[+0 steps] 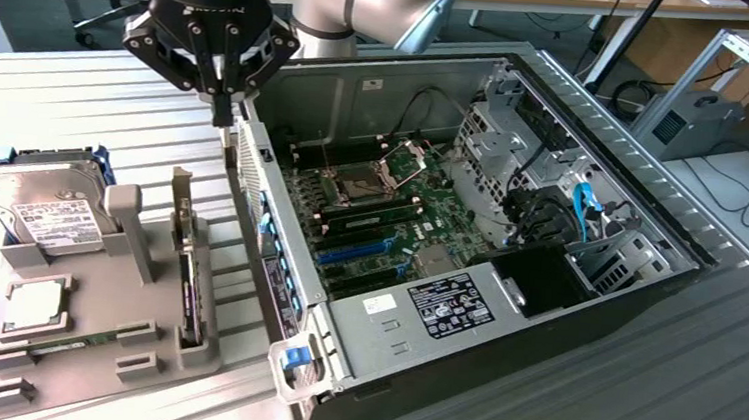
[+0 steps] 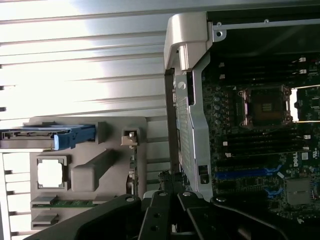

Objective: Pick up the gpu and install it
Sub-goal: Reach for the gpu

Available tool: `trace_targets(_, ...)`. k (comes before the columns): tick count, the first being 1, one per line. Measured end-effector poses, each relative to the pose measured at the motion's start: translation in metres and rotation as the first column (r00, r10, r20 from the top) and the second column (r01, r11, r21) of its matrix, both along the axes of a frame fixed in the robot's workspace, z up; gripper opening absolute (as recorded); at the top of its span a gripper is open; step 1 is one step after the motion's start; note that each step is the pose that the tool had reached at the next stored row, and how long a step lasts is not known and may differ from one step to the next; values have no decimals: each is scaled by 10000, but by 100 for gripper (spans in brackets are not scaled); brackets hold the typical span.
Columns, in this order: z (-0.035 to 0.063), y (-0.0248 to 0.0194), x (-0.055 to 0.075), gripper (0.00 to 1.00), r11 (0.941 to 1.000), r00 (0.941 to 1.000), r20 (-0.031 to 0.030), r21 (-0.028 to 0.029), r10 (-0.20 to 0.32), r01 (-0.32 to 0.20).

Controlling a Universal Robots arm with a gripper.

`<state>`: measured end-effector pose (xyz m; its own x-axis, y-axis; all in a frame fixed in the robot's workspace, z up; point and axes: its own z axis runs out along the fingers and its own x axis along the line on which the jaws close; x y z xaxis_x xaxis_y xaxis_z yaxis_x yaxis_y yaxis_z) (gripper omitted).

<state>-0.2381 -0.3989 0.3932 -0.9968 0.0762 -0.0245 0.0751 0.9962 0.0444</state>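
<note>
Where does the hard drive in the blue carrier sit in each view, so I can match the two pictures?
Exterior view: the hard drive is at the exterior view's left, white label facing the camera, at the end of the grey parts holder.
Wrist view: the hard drive is seen edge-on, blue carrier showing, at the end of the grey parts holder farthest from the gripper.
Shared landmark: the square CPU socket.

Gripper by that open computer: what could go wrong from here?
1. The shut gripper hangs close to the case's rear wall; a small drift while descending might strike that metal edge.
2. The gpu stands on edge in the gray holder, a thin target, so an off-centre grab might tilt it or scrape the holder.
</note>
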Motion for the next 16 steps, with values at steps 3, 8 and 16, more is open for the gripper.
trace_targets(3,0,0,-22,11,10000,10000,0,0,-1,1)
trace_targets(8,0,0,-63,11,10000,10000,-1,0,-1,1)
trace_targets(16,0,0,-104,11,10000,10000,0,0,0,0)
